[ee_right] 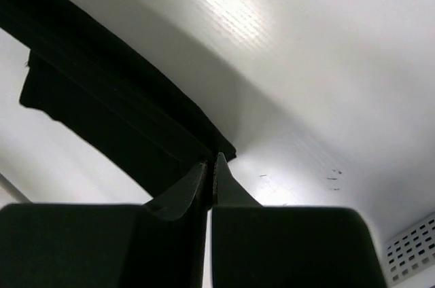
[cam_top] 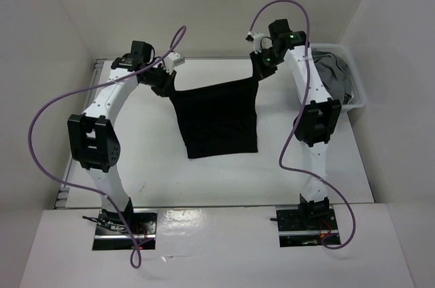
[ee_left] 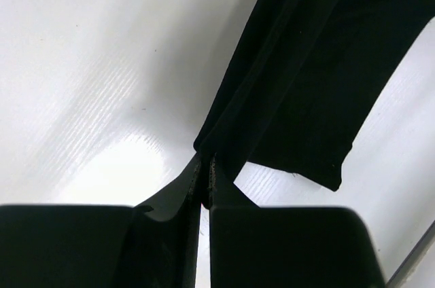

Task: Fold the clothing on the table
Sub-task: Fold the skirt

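On my feed the left tool is pinched tight on the top left corner of the black clothing, with the fabric right between its tips. The cloth stretches across to the right tool, which is clamped on the other top corner, so it hangs spread between the two. Its lower edge probably rests on the white worktop, hard to say from above. White walls all round. Far right sits a white basket with a grey garment in it. Count: two tools, one black piece, one basket, one grey piece.
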Controlling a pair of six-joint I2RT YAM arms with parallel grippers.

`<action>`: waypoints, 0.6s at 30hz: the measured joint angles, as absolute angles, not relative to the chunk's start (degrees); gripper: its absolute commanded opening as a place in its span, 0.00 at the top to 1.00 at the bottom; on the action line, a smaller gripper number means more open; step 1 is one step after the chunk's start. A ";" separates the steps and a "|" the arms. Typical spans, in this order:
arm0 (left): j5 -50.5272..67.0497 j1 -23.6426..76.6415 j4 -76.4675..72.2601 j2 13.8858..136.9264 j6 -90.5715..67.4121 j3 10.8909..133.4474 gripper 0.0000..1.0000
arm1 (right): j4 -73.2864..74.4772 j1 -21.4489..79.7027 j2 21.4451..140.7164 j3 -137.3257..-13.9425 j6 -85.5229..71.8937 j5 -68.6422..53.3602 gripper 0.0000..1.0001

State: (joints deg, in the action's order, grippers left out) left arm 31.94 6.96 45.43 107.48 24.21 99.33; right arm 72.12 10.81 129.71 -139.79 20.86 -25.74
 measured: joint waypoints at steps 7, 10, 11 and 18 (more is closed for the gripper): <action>32.27 7.01 46.06 103.57 25.41 95.22 1.00 | 67.33 12.82 117.01 -120.22 21.10 -24.71 1.00; 32.25 7.46 46.33 103.02 25.56 92.84 1.00 | 64.31 14.55 111.79 -112.09 21.10 -23.27 1.00; 32.23 7.66 46.41 102.96 25.56 92.01 1.00 | 63.66 15.14 110.45 -109.89 21.10 -22.83 1.00; 32.12 9.89 46.81 102.59 25.58 86.32 1.00 | 57.80 17.85 105.08 -96.14 21.71 -18.63 1.00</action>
